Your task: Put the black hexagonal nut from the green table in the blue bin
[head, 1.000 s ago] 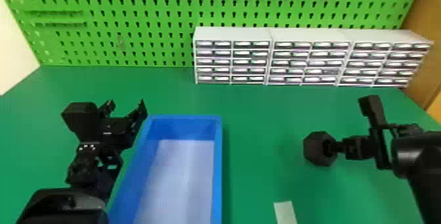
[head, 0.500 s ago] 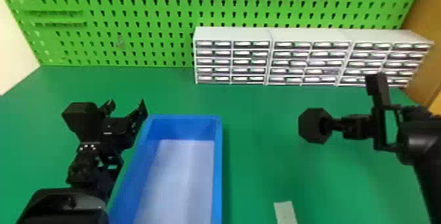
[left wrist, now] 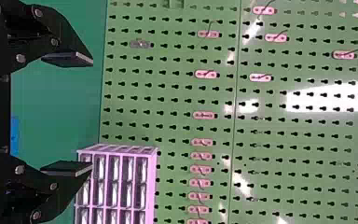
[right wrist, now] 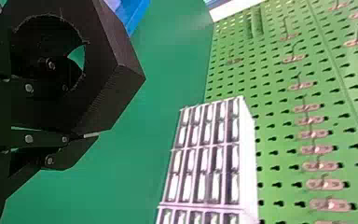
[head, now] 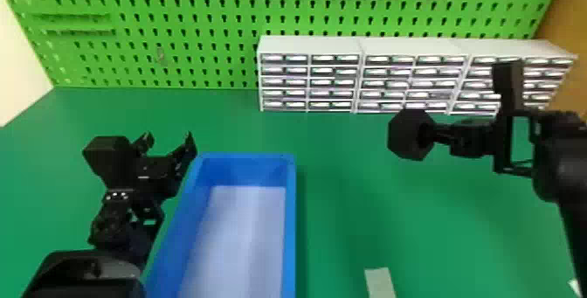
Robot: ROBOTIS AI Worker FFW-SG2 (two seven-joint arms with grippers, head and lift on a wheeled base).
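The black hexagonal nut (head: 409,135) is held up at the tip of my right gripper (head: 430,134), over the right half of the green table (head: 349,214) and in front of the drawer units. Large and dark in the right wrist view, the nut (right wrist: 116,88) has its wall between the fingers of my right gripper (right wrist: 77,133), which is shut on it. The blue bin (head: 290,231) lies left of the nut, its pale floor bare. Parked at the bin's left side, my left gripper (head: 170,140) stands open; the left wrist view has the same gripper (left wrist: 70,114) with its fingers wide apart.
White drawer units (head: 310,46) stand along the table's back edge, behind the raised nut. A green pegboard (head: 196,26) with metal hooks rises behind them. A pale strip (head: 380,282) lies on the table near the front, right of the bin.
My right gripper, with the nut in it, has moved up and slightly left in the head view, from lower over the table. The left arm has stayed still.
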